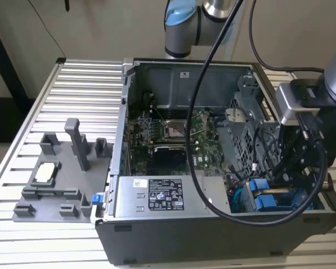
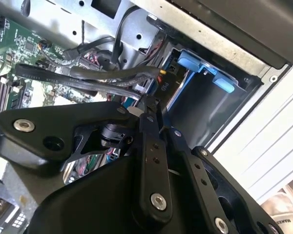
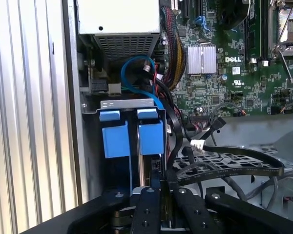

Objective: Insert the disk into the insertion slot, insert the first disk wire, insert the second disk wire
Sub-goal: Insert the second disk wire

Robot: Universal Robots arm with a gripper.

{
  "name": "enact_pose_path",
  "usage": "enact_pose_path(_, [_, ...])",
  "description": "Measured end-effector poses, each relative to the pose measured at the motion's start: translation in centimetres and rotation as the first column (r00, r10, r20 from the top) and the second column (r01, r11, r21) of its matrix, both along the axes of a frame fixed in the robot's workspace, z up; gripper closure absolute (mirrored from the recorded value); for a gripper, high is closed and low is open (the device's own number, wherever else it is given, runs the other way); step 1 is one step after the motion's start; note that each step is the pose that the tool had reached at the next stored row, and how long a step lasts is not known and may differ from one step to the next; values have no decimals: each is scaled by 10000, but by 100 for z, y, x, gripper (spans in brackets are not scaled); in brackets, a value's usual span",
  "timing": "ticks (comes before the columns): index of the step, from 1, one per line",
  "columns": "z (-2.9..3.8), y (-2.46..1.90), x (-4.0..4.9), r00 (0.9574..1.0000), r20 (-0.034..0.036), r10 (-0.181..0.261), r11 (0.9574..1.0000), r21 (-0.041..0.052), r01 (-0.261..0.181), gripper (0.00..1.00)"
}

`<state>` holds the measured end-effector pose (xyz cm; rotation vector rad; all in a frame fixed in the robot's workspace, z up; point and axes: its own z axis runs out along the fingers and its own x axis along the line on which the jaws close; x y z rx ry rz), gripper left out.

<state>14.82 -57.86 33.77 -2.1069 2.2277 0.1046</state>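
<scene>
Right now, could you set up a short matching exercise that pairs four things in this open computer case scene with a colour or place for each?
Things:
1. gripper
2. power supply
3. fixture tray
4. motherboard

Descriptions:
A. green, lying in the middle of the case
B. grey, on the slatted table at the exterior view's left, outside the case
C. black, down at the blue drive carriers in the case corner
D. silver box with a label, along the case's near edge

Pairs: 1-C, 2-D, 3-B, 4-A
</scene>
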Motion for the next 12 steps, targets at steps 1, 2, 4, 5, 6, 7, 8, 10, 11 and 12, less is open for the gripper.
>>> enact_pose_path(1, [-12,0,0,10000,0,7,10000,-2,-7,84])
enact_pose_path(2, [-20,0,0,10000,0,10,10000,-10,-10,84])
enact_pose_path(4, [-23,0,0,10000,0,13,10000,-9,-13,84])
enact_pose_path(5, [-25,0,0,10000,0,13,10000,-5,-13,84])
enact_pose_path(6, [-27,0,0,10000,0,14,10000,-1,-14,84])
enact_pose_path(7, [-30,1,1,10000,1,16,10000,9,-16,82])
enact_pose_path(8, [-31,1,1,10000,1,17,10000,8,-17,82])
enact_pose_path(10, [-28,0,1,10000,0,18,10000,5,-18,76])
enact_pose_path(11, [-8,0,1,10000,0,18,10000,2,-18,76])
enact_pose_path(12, [27,-1,0,10000,-5,18,10000,3,-18,76])
